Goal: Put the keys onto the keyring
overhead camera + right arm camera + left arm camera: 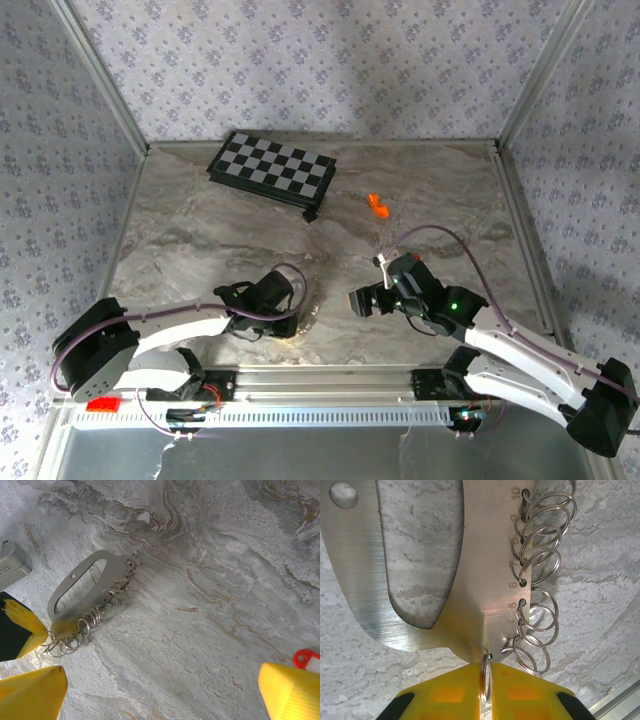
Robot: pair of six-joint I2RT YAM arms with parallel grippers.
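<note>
The counter is grey-beige marble with brown veins. The chequered board is black and white. The small piece is bright orange. The keyring is brushed silver. The key is red with a pale centre. The left gripper and right gripper are yellow.

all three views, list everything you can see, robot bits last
metal plate: one, silver, numbered holes along one edge, flat on the table near its front edge
split rings: several, silver, hanging from the plate's holes
red key tag: one, red with a pale centre, beside the right gripper's finger
orange piece: one, orange, far half of the table, right of centre
chequered board: one, black and white, far side, left of centre
red item: one, red, on the rail by the left arm's base
table: one, grey marbled
left gripper: yellow fingers, shut on one of the split rings at the plate's tip
right gripper: yellow fingers, open above the table
</note>
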